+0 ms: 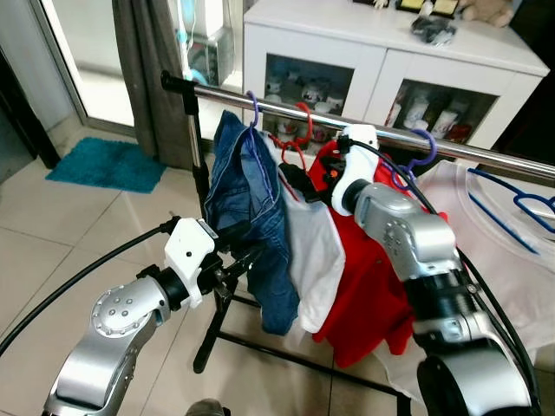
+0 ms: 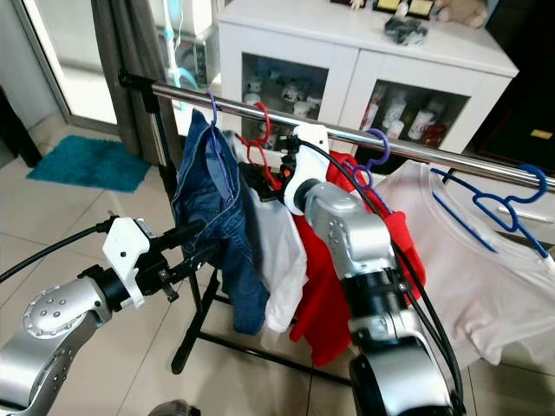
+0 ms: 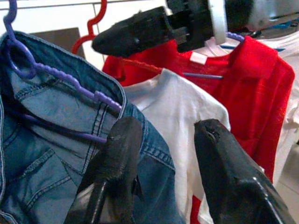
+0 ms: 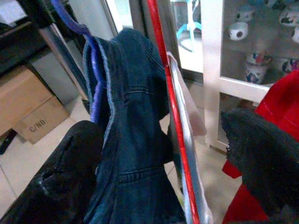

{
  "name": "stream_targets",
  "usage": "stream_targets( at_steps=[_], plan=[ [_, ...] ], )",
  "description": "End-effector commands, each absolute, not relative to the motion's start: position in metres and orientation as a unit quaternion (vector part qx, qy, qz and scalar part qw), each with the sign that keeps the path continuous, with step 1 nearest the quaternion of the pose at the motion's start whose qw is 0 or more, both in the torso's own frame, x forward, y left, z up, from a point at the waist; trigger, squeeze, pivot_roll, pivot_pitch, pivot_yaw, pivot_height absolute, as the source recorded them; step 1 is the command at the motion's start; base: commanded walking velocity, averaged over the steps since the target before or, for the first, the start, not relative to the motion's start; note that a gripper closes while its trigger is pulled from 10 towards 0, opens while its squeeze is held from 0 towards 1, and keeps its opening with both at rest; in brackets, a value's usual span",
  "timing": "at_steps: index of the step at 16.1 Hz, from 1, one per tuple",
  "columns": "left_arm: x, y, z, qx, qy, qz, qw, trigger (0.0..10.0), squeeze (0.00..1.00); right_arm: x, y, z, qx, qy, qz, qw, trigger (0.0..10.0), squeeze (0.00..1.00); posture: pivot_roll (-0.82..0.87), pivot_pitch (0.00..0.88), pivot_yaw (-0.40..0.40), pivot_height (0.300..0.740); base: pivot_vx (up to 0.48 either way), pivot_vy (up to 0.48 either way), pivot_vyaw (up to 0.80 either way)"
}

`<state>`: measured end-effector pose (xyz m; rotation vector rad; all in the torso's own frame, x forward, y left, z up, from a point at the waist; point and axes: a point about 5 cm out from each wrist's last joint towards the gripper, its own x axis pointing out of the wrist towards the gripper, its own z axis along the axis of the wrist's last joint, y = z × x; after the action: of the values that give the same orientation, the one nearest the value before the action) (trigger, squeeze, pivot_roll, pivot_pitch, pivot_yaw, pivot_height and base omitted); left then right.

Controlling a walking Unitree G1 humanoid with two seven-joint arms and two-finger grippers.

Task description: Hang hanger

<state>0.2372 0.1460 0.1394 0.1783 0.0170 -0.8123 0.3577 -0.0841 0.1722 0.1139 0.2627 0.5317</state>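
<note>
A silver rail [image 1: 486, 152] carries several hangers. At its left end a purple hanger [image 1: 252, 108] holds a blue denim garment [image 1: 247, 191]. Beside it a red hanger [image 1: 303, 121] carries a white shirt [image 1: 316, 243], then comes a red shirt [image 1: 364, 286] on another purple hanger [image 1: 425, 143]. My left gripper [image 1: 247, 249] is open, its fingers [image 3: 117, 158] low against the denim's edge. My right gripper [image 1: 299, 182] is open just under the rail. In the right wrist view its fingers [image 4: 70, 163] stand wide apart, with the denim and the red hanger's arm [image 4: 173, 116] seen between them.
A blue hanger [image 1: 520, 204] with a white shirt hangs at the rail's right end. The rack's black upright [image 1: 195, 147] and base stand on a tiled floor. Behind are a white glass-door cabinet [image 1: 381, 61], a grey curtain [image 1: 147, 69] and a teal mat [image 1: 108, 163].
</note>
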Motion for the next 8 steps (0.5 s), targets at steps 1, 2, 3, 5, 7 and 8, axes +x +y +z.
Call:
stream_targets(
  at_steps=[1, 2, 3, 5, 7, 8],
  plan=[
    [0.235, 0.144, 0.138, 0.091, 0.015, -0.403, 0.911, 10.0, 0.0, 0.362, -0.084, 0.175, 0.048, 0.122, 0.26, 0.957, 10.0, 0.0, 0.13, 0.0, -0.069, 0.74, 0.0, 0.0, 0.0],
    [0.235, 0.144, 0.138, 0.091, 0.016, -0.403, 0.911, 10.0, 0.0, 0.363, -0.083, 0.175, 0.052, 0.122, 0.263, 0.956, 10.0, 0.0, 0.13, 0.0, -0.069, 0.74, 0.0, 0.0, 0.0],
    [0.235, 0.144, 0.138, 0.092, 0.016, -0.403, 0.91, 10.0, 0.0, 0.365, -0.081, 0.176, 0.056, 0.119, 0.267, 0.955, 10.0, 0.0, 0.14, 0.0, -0.07, 0.74, 0.0, 0.0, 0.0],
    [0.235, 0.144, 0.137, 0.093, 0.018, -0.404, 0.91, 10.0, 0.0, 0.367, -0.081, 0.174, 0.045, 0.122, 0.266, 0.955, 10.0, 0.0, 0.14, 0.0, -0.068, 0.74, 0.0, 0.0, 0.0],
    [0.236, 0.143, 0.136, 0.095, 0.02, -0.405, 0.909, 10.0, 0.0, 0.369, -0.079, 0.169, 0.046, 0.13, 0.264, 0.955, 8.5, 0.0, 0.13, 0.0, -0.064, 0.74, 0.0, 0.0, 0.0],
    [0.237, 0.143, 0.136, 0.096, 0.02, -0.406, 0.909, 10.0, 0.0, 0.372, -0.078, 0.167, 0.047, 0.134, 0.257, 0.956, 4.8, 0.0, 0.13, 0.0, -0.062, 0.74, 0.0, 0.0, 0.0]
  ],
)
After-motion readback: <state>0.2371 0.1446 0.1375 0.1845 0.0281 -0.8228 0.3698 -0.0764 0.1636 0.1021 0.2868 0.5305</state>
